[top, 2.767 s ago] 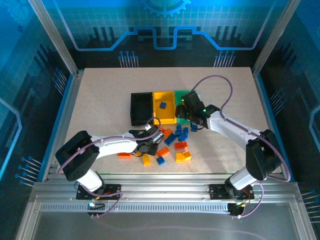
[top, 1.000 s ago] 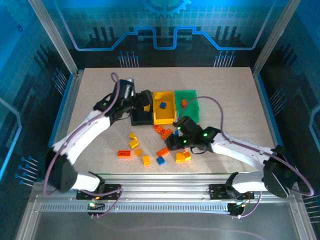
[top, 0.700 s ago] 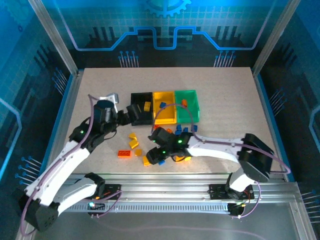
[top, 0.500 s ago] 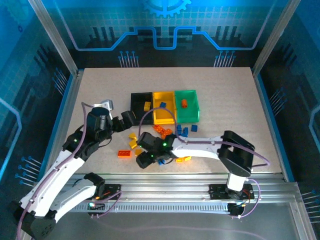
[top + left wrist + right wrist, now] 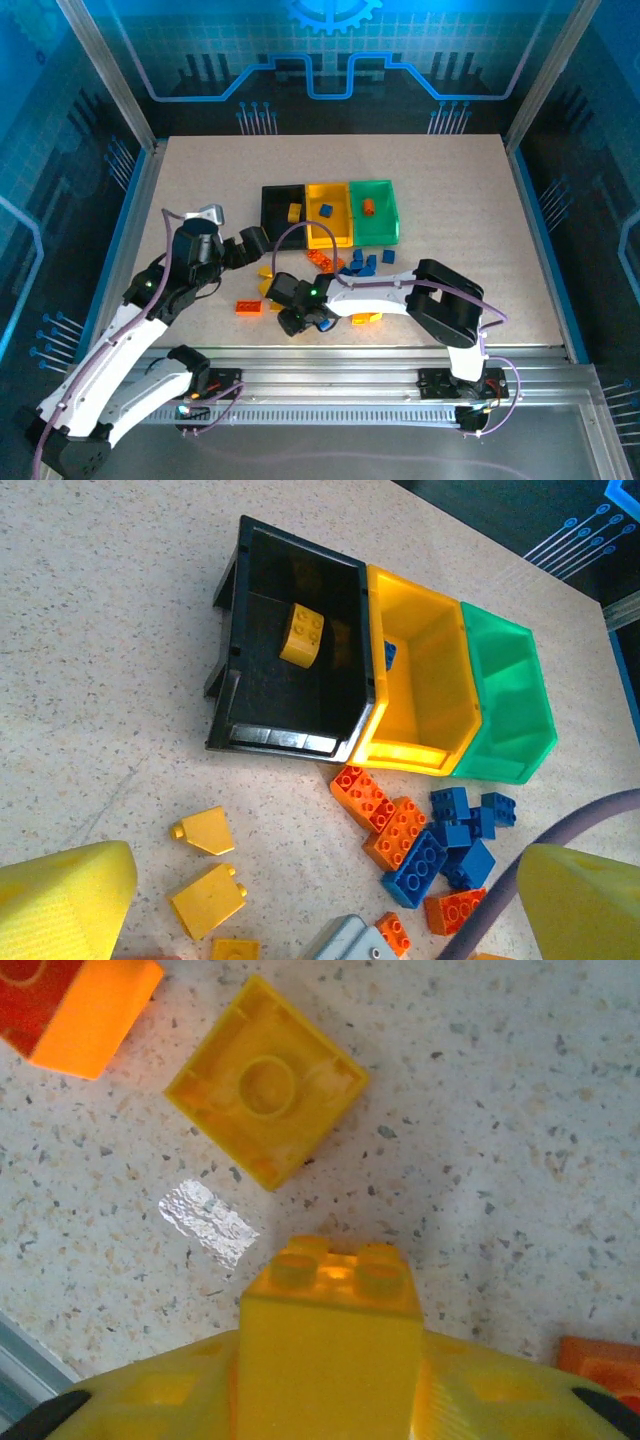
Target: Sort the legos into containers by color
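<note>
The joined bins stand at mid-table: black, yellow, green. A yellow brick lies in the black bin, a blue one in the yellow bin, an orange one in the green bin. Loose legos lie in front: blue cluster, orange bricks, yellow bricks. My right gripper is low at the front, shut on a yellow brick. My left gripper hovers open left of the pile, fingers wide apart.
An upside-down yellow brick lies just beyond the held one, with an orange brick past it. A lone orange brick sits to the left of the right gripper. The right arm stretches across the front of the pile.
The left arm pulled back from the black bin, leaving a yellow brick inside. The right arm swept from the green bin to the front left and closed on a yellow brick.
</note>
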